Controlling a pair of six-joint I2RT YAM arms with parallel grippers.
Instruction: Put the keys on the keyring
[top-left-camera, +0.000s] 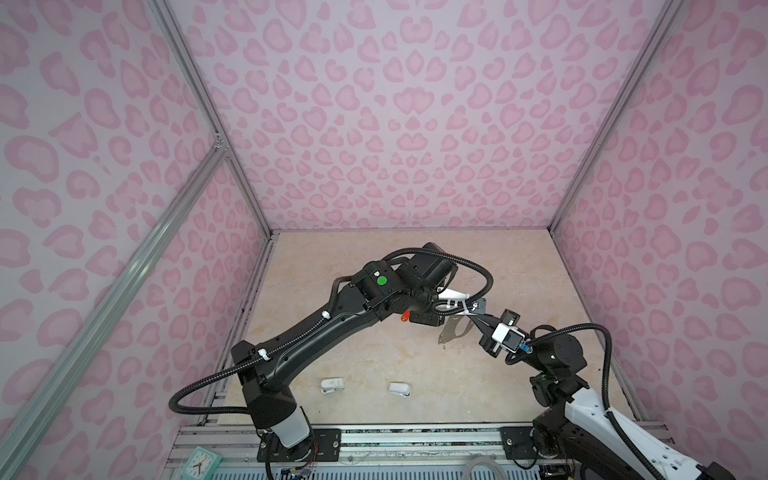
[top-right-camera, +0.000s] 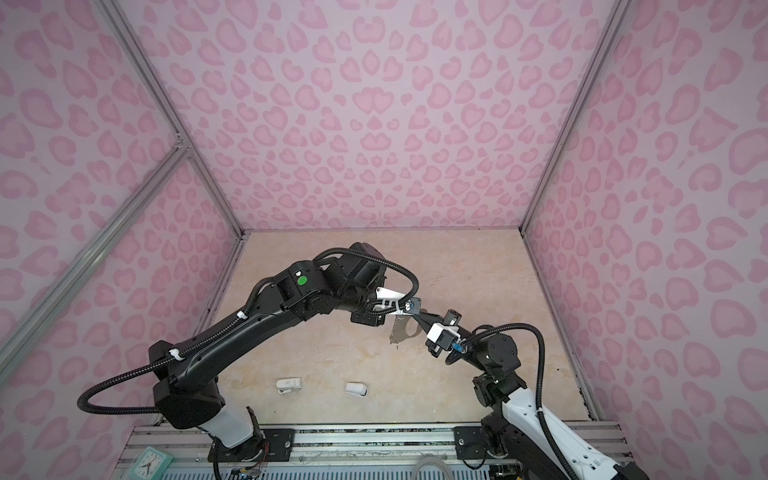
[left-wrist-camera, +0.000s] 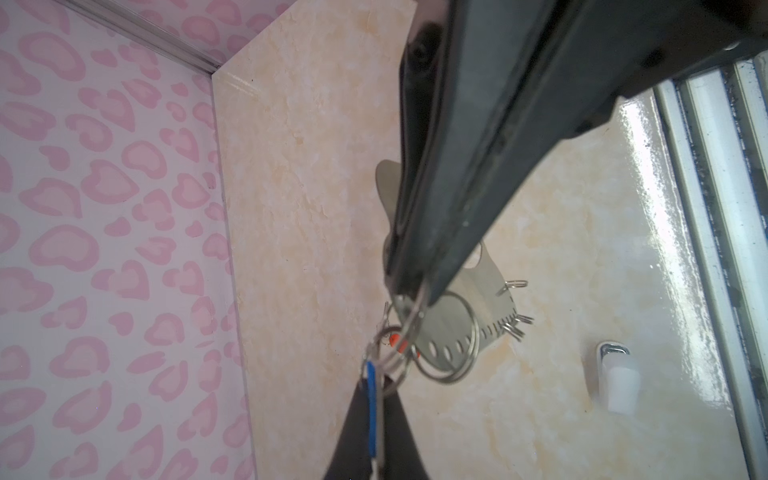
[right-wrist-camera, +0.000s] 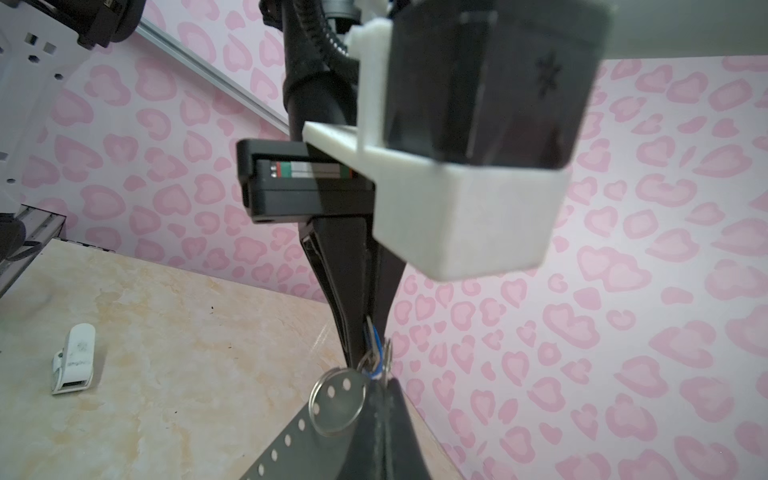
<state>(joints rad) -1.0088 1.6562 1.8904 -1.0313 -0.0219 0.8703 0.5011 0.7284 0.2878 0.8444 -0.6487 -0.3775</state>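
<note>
as two pincers meet tip to tip, one keyring and two keys crowd the same spot

where the arms converge, the right pincer is clamped shut on the one keyring (top-left-camera: 452, 332), a flat grey plate with a row of holes that runs out from under its tips. whether the plate's far end touches the counter (top-left-camera: 519, 270) cannot be told. one large split ring (left-wrist-camera: 475, 336) hangs just beside the left pincer's tips, and three small wire rings (left-wrist-camera: 516, 284) stick out along the plate's edge further off.

the left pincer is closed on the blue-tagged key (left-wrist-camera: 371, 390), its tag seen edge-on between the dark fingers. its tips nearly touch those of the right pincer. the second of the two keys, the red-tagged key (left-wrist-camera: 397, 341), shows only as a scrap of red just beside the left pincer's tips, half hidden by rings. whether it hangs from a ring cannot be told.

two white plastic objects lie on the counter well apart from both pincers, back toward the arms' bases: one (top-left-camera: 332, 384) nearer the left arm, one (top-left-camera: 400, 388) between the two arms.
</note>
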